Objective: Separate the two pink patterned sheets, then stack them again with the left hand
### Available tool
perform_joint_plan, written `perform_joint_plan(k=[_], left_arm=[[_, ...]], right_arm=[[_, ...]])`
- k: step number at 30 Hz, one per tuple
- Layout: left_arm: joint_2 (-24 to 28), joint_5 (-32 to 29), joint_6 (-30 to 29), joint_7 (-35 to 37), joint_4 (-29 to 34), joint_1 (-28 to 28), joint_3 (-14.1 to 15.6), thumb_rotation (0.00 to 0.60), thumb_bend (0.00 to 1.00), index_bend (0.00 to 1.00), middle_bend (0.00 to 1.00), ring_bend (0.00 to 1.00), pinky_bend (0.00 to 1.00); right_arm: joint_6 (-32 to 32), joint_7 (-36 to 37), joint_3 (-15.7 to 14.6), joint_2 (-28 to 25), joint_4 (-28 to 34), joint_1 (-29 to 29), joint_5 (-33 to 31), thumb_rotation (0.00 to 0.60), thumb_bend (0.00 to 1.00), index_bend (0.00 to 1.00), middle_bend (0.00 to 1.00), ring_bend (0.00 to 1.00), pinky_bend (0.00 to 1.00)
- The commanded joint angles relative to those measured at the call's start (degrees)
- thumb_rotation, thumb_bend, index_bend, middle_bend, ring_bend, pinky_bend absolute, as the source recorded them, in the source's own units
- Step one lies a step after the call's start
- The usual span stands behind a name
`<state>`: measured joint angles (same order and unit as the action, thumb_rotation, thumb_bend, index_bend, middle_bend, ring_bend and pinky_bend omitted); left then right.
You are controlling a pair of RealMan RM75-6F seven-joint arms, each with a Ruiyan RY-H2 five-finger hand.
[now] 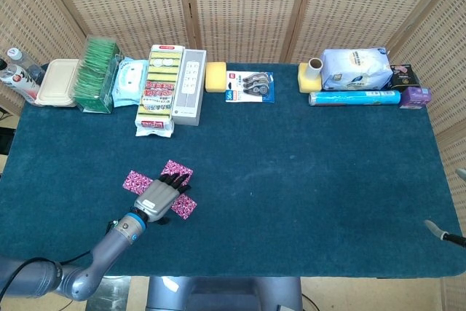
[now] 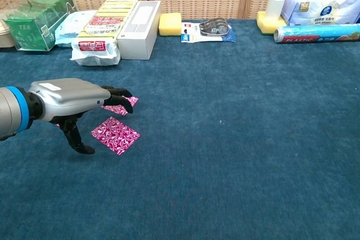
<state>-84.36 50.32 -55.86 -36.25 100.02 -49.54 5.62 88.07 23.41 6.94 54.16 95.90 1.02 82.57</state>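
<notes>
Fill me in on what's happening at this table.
The left robot hand hovers low over pink patterned sheets lying apart, unstacked, on the blue table. Its fingers are spread and it grips nothing. Three pink pieces show in the head view. The right robot hand shows at the right edge of the head view. Boxes and packets line the far edge.

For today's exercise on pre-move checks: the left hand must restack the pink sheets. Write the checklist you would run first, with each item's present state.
1. Sheets lie apart, not overlapping: ok. Nearest pink sheet is separate from the far pink sheet; a third pink piece shows in the head view.
2. Left hand is over the sheets: ok.
3. Left hand holds a sheet: no; fingers are spread over the far sheet.
4. Nearest sheet flat on the table: ok.
5. Right hand clear of the work: ok; its tip shows at the right edge of the head view.
</notes>
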Motion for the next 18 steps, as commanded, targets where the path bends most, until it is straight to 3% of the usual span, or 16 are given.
perform_joint_plan(k=[1,18], left_arm=[[-0.7,1.0,0.1,0.4,-0.8,0.5,-0.3,0.6,0.2,0.16,0.0,0.0,0.1],[-2.6,1.1,-0.8,-2.9,-2.2,1.4,-0.9,0.6,0.22,0.2,0.0,0.0,0.1]], right_arm=[[0.0,0.1,0.0,0.0,0.0,0.0,0.0,0.6,0.0,0.11,0.0,0.0,0.02],[0.1,0.3,-0.1,-0.1,0.0,0.1,0.2,0.6,0.0,0.11,0.0,0.0,0.02]])
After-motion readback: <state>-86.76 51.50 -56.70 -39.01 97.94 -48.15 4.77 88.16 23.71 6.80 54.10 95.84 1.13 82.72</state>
